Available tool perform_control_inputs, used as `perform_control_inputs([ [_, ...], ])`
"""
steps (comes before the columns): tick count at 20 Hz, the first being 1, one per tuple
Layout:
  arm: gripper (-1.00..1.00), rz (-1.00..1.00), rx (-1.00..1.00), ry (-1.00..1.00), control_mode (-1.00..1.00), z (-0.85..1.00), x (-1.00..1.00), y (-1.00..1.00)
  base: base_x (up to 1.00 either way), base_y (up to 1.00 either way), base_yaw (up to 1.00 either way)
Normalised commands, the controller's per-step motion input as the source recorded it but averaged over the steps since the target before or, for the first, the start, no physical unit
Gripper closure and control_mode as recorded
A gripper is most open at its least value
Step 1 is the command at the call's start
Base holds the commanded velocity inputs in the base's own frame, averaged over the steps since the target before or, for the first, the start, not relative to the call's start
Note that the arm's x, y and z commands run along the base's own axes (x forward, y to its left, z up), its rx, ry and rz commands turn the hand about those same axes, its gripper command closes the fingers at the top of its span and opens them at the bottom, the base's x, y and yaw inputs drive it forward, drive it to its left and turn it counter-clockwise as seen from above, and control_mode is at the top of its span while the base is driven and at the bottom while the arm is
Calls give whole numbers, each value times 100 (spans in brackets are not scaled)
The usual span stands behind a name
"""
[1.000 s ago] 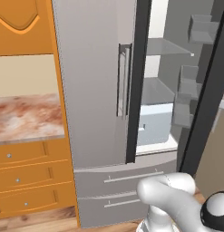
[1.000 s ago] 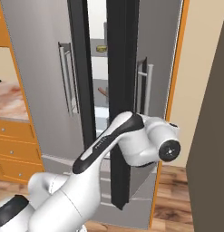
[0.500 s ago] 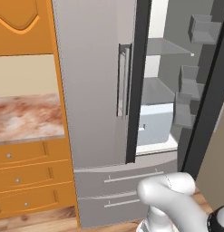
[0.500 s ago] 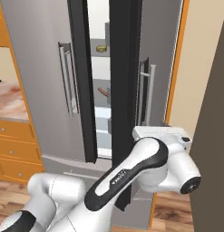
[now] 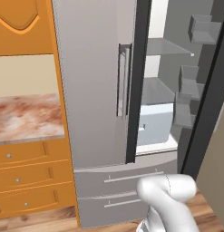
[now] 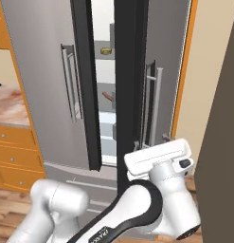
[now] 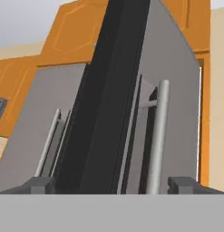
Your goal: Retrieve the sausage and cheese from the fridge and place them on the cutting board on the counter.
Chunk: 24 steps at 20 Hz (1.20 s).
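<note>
**Gripper wide and empty at the fridge's right door**

Gripper (image 7: 111, 185) fingers stand far apart at 7 and 5 o'clock of the hand view, with nothing between them. Just beyond, the dark edge of the right door (image 7: 102, 113) rises toward 12 o'clock, its vertical bar handle (image 7: 158, 136) at about 2 o'clock of the gripper and not touched.

In the right base view the white hand (image 6: 158, 159) sits at 5 o'clock, close to the foot of that same handle (image 6: 154, 107). The fridge (image 6: 38, 71) has its right door standing part open. Through the gap, at about 11 o'clock of the hand, a slim reddish-brown sausage (image 6: 108, 97) lies on a shelf, and a small yellowish piece, likely the cheese (image 6: 106, 50), sits on a higher shelf toward 12 o'clock.

In the left base view the marbled counter (image 5: 27, 118) lies at 9 o'clock, left of the fridge, over orange drawers (image 5: 27, 176).
</note>
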Motion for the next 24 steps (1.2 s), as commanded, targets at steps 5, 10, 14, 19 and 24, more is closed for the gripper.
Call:
perform_control_inputs([
  [5, -100, -8, -42, 23, -100, 1, 0, 100, 0, 0, 0],
  [10, -100, -22, -25, 11, -100, 0, 0, 83, 0, 0, 0],
  [14, -100, -14, -6, 12, -100, 26, -1, 33, 0, 0, 0],
  [19, -100, -27, 0, 7, -100, 27, 16, 55, 0, 0, 0],
  [24, -100, -46, 0, 0, -100, 9, 27, 73, 0, 0, 0],
])
